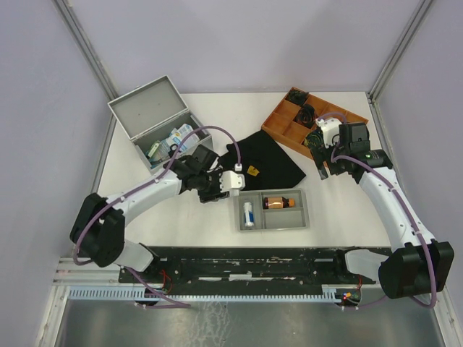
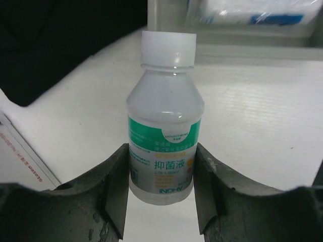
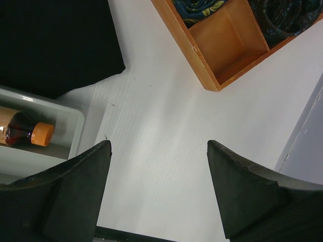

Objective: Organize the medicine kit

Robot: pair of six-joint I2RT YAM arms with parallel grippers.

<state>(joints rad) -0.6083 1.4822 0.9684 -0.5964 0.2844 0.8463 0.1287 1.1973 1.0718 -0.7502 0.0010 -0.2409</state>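
Gripping white bottle [image 2: 164, 111], left claw [image 2: 161, 166]; black cloth [image 2: 60, 40] beside, medicine kit [image 1: 148, 108] ahead; right claw [image 3: 159, 148] open above table [image 3: 151, 96].

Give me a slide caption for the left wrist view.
Left pincer clamps a white-capped, green-labelled bottle, the medicine kit beyond.

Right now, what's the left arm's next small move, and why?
Probably lift straight up: the left pincer flanks and seems to touch both sides of the clear white-capped plastic bottle, and the open silver-grey metal case stands close by.
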